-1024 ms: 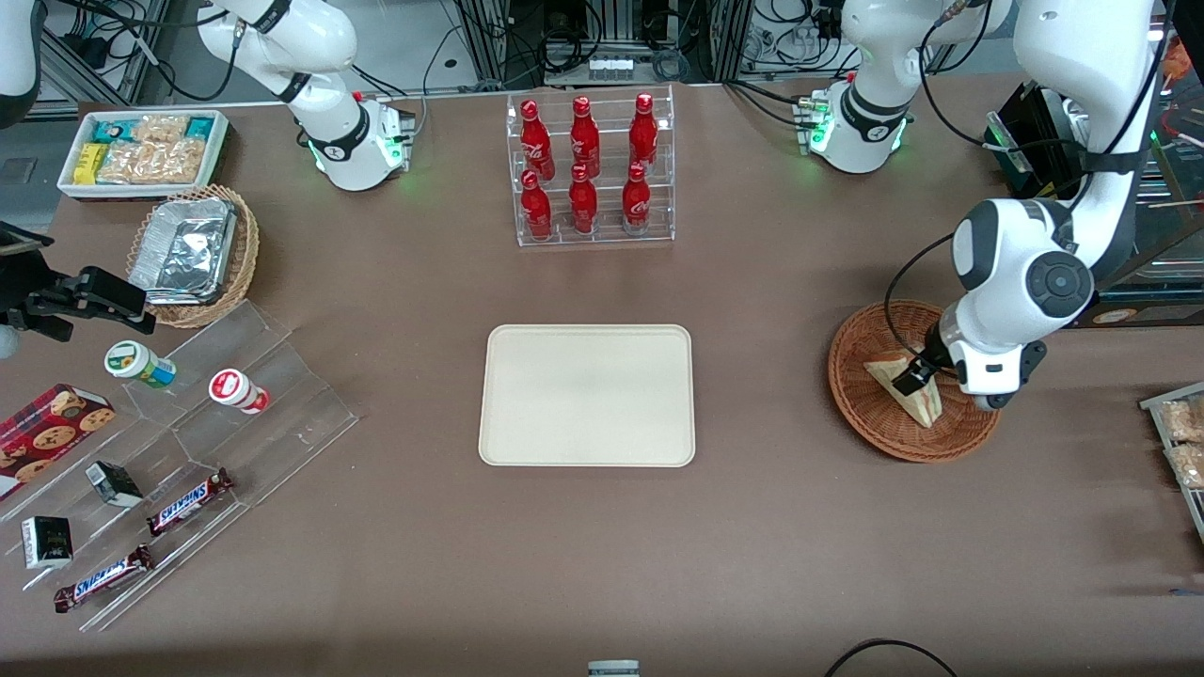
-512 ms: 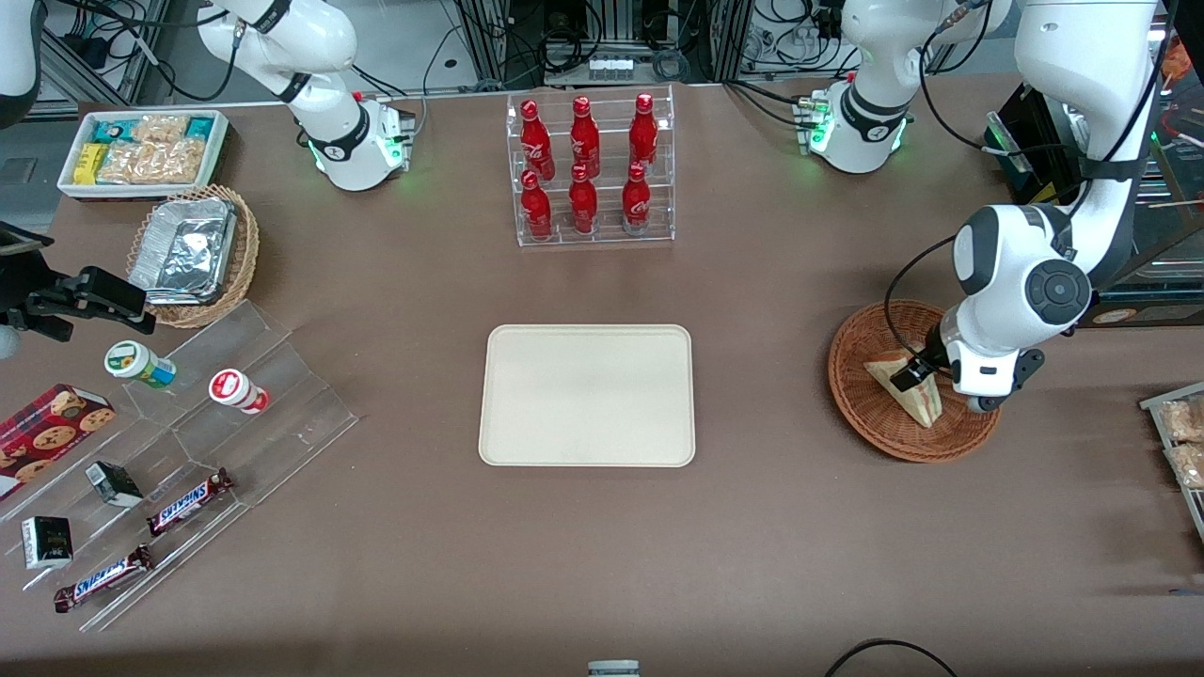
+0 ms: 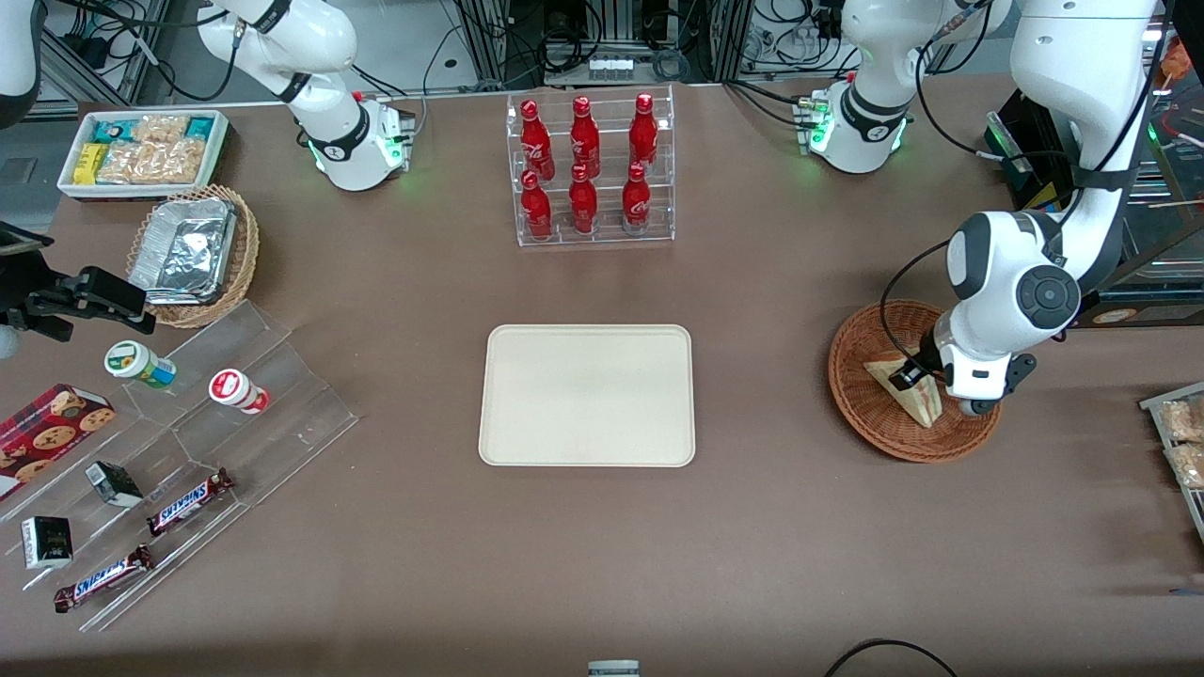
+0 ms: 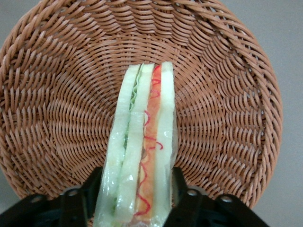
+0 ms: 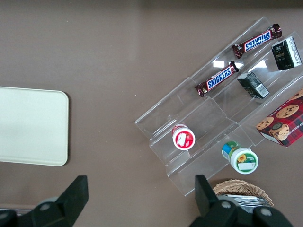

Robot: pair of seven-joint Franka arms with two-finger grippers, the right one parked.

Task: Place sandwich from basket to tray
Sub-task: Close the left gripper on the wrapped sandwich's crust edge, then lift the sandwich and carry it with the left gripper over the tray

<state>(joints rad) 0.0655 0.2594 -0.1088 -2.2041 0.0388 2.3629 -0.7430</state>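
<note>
Overhead front view; two close wrist views

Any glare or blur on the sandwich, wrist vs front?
Left wrist view: sandwich sharp, soft sheen on its wrap, gripper astride it, jaws dark and slightly blurred. Front view: even light, sandwich partly hidden by the arm, in the basket.

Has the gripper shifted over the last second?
Yes, slightly. The gripper, its fingers closed on the sandwich, has drifted toward the tray relative to the basket rim; the sandwich is barely displaced.
</note>
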